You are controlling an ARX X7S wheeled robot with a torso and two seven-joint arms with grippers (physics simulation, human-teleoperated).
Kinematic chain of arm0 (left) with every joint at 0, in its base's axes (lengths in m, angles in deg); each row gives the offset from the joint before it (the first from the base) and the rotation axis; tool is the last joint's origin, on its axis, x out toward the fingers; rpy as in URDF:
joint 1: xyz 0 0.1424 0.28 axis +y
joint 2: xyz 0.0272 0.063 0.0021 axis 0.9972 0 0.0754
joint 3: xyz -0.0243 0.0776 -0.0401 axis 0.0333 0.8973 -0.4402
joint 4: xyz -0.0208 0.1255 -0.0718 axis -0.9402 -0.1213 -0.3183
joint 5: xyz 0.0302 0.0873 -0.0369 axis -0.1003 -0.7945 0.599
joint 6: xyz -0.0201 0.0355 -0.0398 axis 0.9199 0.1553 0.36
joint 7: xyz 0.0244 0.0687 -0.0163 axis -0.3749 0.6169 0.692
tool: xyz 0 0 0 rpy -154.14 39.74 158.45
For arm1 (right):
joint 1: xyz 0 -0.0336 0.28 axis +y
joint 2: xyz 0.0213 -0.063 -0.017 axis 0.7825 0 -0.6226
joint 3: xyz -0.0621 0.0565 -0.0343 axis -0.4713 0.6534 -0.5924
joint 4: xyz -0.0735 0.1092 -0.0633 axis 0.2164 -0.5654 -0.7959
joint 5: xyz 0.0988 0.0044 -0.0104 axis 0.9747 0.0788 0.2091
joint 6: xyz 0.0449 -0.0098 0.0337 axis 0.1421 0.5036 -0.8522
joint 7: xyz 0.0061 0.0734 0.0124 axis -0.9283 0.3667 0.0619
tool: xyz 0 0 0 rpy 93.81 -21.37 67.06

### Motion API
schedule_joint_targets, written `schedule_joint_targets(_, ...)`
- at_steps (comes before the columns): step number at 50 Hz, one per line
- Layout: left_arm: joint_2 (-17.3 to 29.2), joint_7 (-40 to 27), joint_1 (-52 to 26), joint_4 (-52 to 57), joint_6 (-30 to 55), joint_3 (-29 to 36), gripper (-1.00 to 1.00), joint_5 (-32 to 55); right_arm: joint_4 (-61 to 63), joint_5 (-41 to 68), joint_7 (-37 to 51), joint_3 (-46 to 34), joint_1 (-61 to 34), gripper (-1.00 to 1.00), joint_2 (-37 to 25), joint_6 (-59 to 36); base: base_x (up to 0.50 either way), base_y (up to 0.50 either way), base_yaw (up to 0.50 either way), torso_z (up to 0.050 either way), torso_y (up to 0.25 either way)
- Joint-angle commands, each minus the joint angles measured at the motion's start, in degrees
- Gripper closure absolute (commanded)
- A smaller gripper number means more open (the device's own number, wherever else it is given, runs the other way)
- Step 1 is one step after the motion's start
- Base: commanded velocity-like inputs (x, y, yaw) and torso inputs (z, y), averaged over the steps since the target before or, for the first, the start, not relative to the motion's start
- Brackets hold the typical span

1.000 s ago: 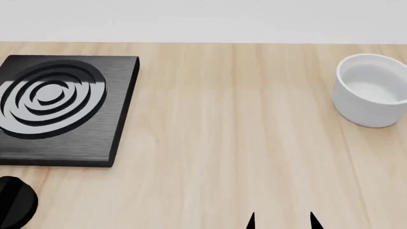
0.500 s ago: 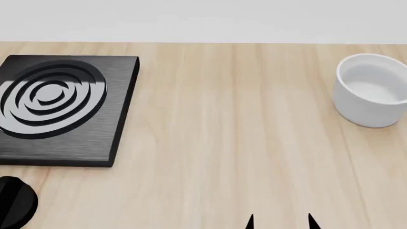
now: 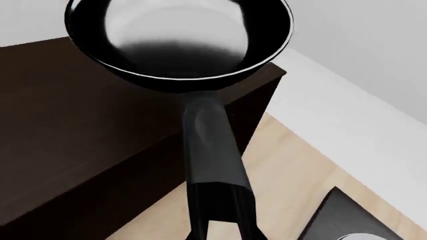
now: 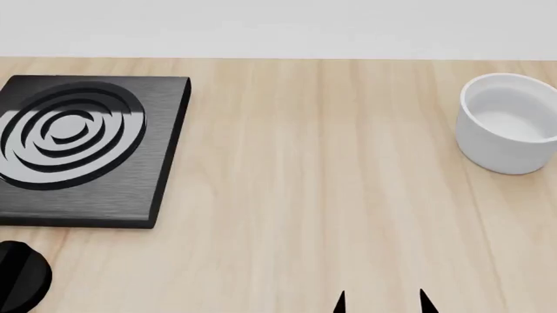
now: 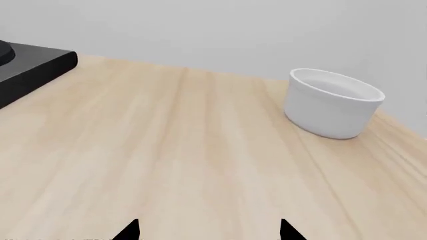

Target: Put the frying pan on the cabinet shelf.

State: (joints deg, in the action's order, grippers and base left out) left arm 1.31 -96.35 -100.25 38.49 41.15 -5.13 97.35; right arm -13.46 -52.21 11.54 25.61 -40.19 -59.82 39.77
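The frying pan (image 3: 180, 40), black and glossy with a thin pale rim, shows only in the left wrist view. Its bowl hangs over the top of the dark brown cabinet (image 3: 73, 150); I cannot tell whether it touches. My left gripper (image 3: 220, 205) is shut on the end of the pan's long black handle (image 3: 210, 145). The left gripper and the pan are out of the head view. My right gripper (image 4: 381, 302) is open and empty, low over the wooden table's front; its two tips also show in the right wrist view (image 5: 208, 231).
A square black stove plate (image 4: 83, 147) with concentric rings lies at the table's left, its corner also showing in the left wrist view (image 3: 337, 215). A white round bowl (image 4: 509, 124) stands at the right, ahead of the right gripper (image 5: 333, 102). A black round part (image 4: 19, 274) sits at the front left.
The right gripper's tips have drifted slightly to the left in the head view. Nothing else has moved.
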Motion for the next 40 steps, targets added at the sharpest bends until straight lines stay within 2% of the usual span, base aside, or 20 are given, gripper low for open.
schedule_joint_targets(1, 0.6, -6.5, 2.3, 0.9, -4.9, -3.3, 1.0, -0.2, 0.1, -1.0, -0.7, 1.0, 0.0, -1.0, 0.8, -0.2, 0.0, 0.0, 0.0, 0.0, 0.0)
schedule_joint_targets(7, 1.0, -6.8, 3.8, 2.3, -5.2, -3.1, 1.0, 0.2, 0.1, -0.8, -0.6, 1.1, 0.0, -1.0, 0.7, -0.2, 0.0, 0.0, 0.0, 0.002, 0.002)
schedule_joint_targets(14, 0.8, -7.8, 2.6, 2.7, -1.8, -1.8, 1.0, -1.4, -0.1, -0.6, -0.6, 1.1, 0.0, -1.0, 0.6, 0.1, 0.0, 0.0, 0.0, 0.0, 0.001)
schedule_joint_targets(38, 0.2, -6.8, 0.9, 3.3, 0.7, -1.4, 1.0, -3.2, 0.8, -0.1, -0.2, 0.6, 0.0, -1.0, 0.3, -0.7, 0.0, 0.0, 0.0, 0.0, 0.002)
schedule_joint_targets(39, 0.0, -6.7, 0.7, 3.3, 0.9, -1.4, -1.0, -3.4, 0.7, -0.1, -0.2, 0.6, 0.1, -1.0, 0.3, -0.5, 0.0, 0.0, 0.0, 0.0, 0.0)
schedule_joint_targets(40, -0.1, -6.7, 0.5, 3.5, 1.0, -1.4, -1.0, -3.5, 0.4, -0.1, -0.3, 0.6, 0.0, -1.0, 0.3, -0.3, 0.0, 0.0, 0.0, 0.0, 0.0)
